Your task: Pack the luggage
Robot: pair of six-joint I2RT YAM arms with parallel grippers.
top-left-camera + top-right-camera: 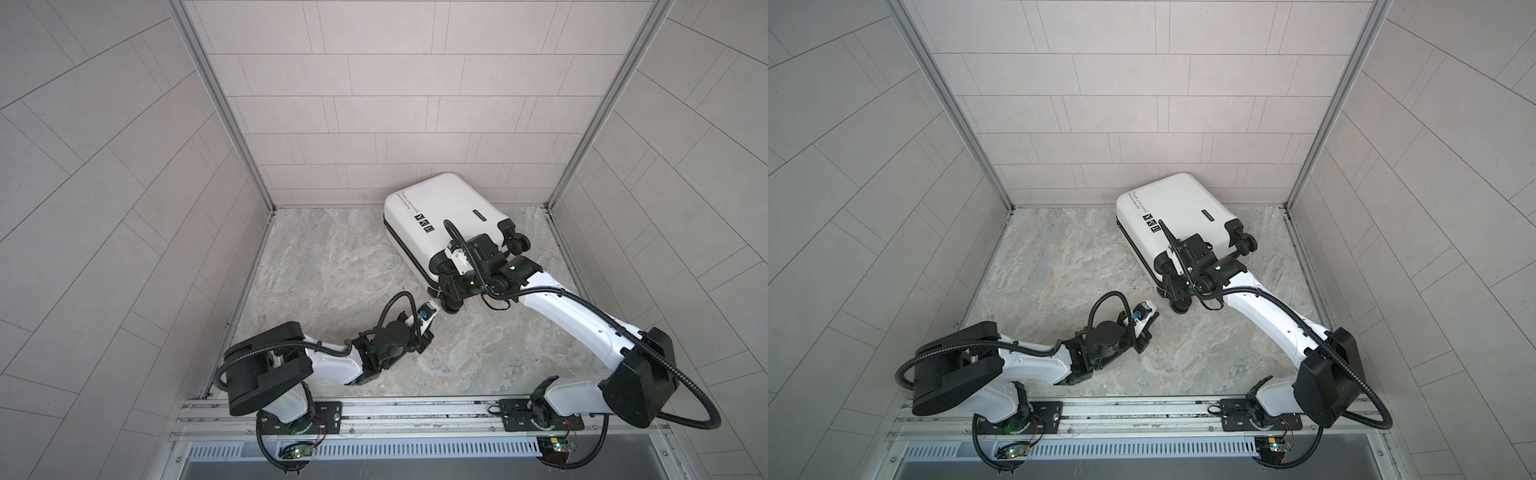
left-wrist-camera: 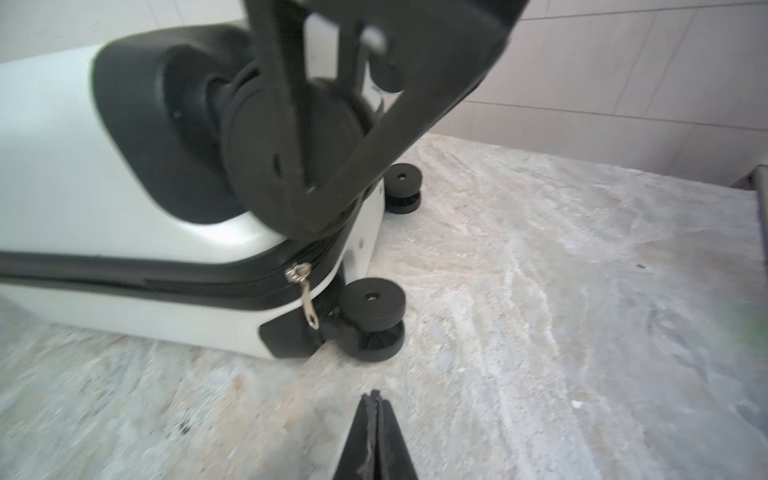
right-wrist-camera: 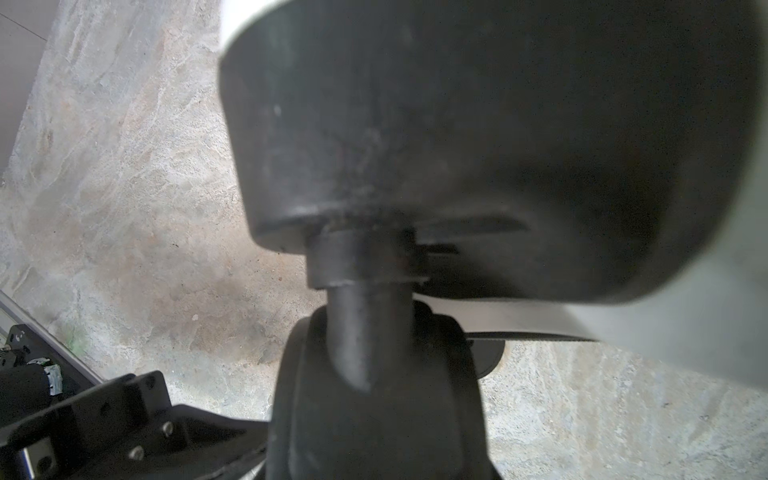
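The luggage (image 1: 428,216) (image 1: 1167,208) lies closed on its side at the back right, its wheel end toward me. In the left wrist view its white shell (image 2: 50,166) fills one side, and a metal zipper pull (image 2: 302,291) hangs at the corner of the black zipper band. My right gripper (image 1: 449,286) (image 1: 1177,291) is shut on the upper near wheel (image 2: 328,137) (image 3: 374,415), one finger (image 2: 374,124) on each side. My left gripper (image 1: 433,316) (image 1: 1156,318) (image 2: 376,399) is shut and empty, low over the table, a short way from the lower corner wheel (image 2: 372,316).
The marbled table (image 1: 332,270) is closed in by tiled walls (image 1: 374,124) at the back and on both sides. The luggage's far end stands close to the back wall. An aluminium rail (image 1: 415,409) with both arm bases runs along the front edge.
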